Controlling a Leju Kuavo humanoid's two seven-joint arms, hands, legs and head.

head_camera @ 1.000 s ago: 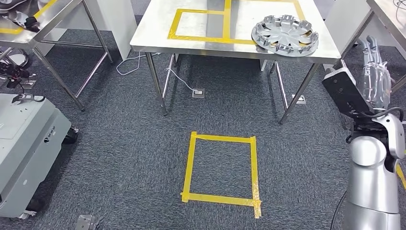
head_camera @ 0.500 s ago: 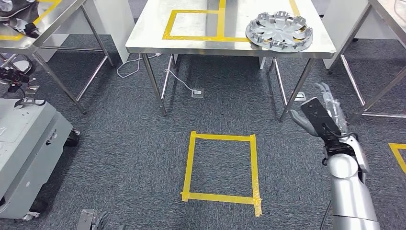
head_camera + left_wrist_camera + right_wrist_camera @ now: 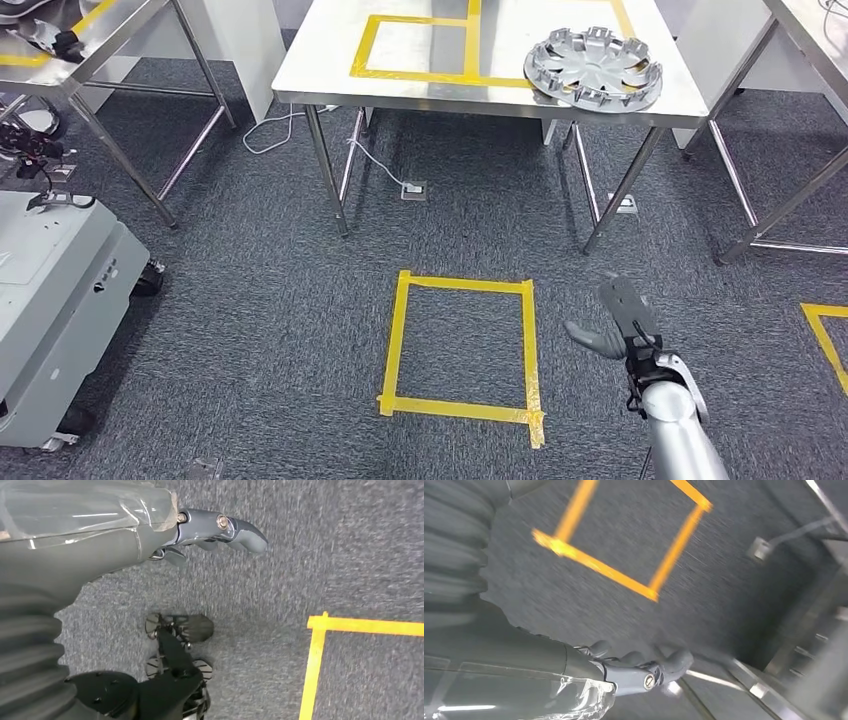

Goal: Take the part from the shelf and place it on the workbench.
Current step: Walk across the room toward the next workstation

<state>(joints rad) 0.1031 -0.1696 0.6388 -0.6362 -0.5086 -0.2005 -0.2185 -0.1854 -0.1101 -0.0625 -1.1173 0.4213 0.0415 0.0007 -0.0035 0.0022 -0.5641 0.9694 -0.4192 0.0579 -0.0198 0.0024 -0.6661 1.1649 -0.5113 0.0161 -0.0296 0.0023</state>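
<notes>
At the far left of the head view a grey machine [image 3: 50, 300] is cut off by the picture's edge, and above it a steel table [image 3: 90, 40] shows just a corner, with something silver and black on it too cropped to make out. A white cable [image 3: 330, 140] trails across the grey carpet [image 3: 250, 300] under the workbench [image 3: 420, 85], ending at a small floor socket [image 3: 414, 191].

The left hand [image 3: 210, 530] hangs over bare carpet in its wrist view, its fingers stretched out and open with nothing in them.

A yellow tape square [image 3: 462, 350] is stuck to the floor in front of the workbench. The wheel cover [image 3: 594, 68], the part, lies flat on the workbench's right end, beside the yellow tape lines [image 3: 430, 50] there.

The right hand [image 3: 612, 325] hangs low over the carpet, right of the tape square and well apart from the wheel cover, fingers apart and empty. Its wrist view is blurred.

At the far right, another table's legs [image 3: 780, 200] are cut off.
</notes>
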